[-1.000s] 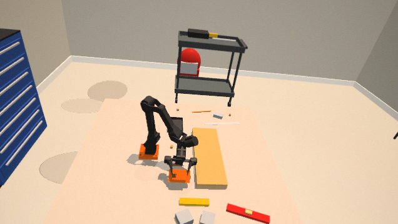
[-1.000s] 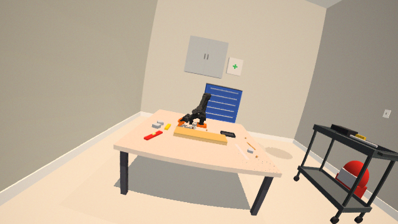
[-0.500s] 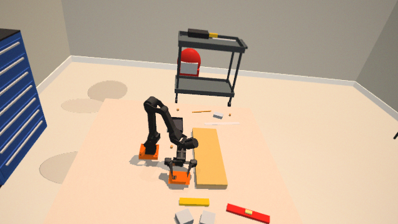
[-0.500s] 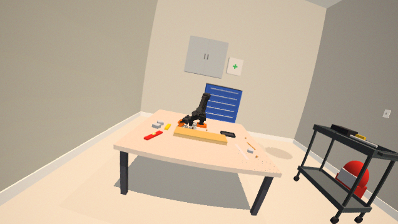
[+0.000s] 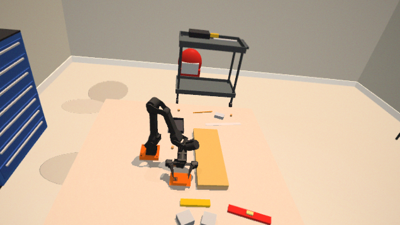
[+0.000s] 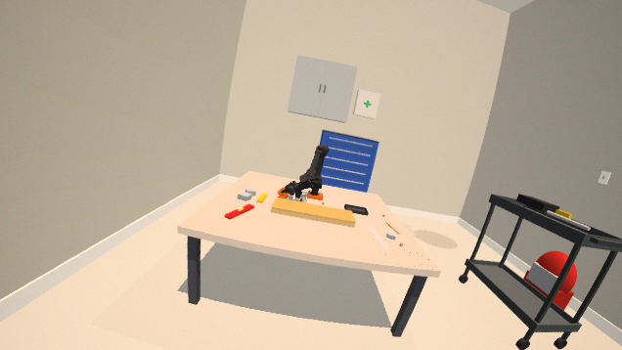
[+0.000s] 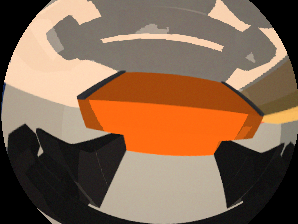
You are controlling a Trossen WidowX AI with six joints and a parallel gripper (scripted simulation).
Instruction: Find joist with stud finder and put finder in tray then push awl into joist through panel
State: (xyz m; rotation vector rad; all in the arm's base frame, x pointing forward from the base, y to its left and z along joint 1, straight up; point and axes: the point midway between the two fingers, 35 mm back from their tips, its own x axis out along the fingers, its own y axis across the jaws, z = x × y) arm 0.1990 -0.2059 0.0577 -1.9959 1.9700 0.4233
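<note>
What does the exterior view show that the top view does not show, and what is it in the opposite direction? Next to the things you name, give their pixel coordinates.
Only exterior: a grey two-door wall cabinet (image 6: 309, 88), a white box with green cross (image 6: 363, 109), a wall switch or socket (image 6: 604, 178), the table legs (image 6: 194, 274).
Only top: the small dark square (image 5: 175, 179) on the stud finder (image 5: 183, 180) (image 6: 282, 194) (image 7: 170, 125).
Both: the stud finder, floor panel (image 5: 211, 160) (image 6: 313, 213) (image 7: 282, 117), red spirit level (image 5: 236, 210) (image 6: 234, 213) and utility cart (image 5: 204, 86) (image 6: 509, 288).

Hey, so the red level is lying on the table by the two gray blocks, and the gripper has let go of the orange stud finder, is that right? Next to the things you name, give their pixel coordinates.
Not quite: the gripper (image 5: 182, 176) (image 7: 173, 136) is shut on the orange stud finder (image 5: 182, 181) (image 7: 170, 122), as the wrist view shows. The rest stands.
</note>
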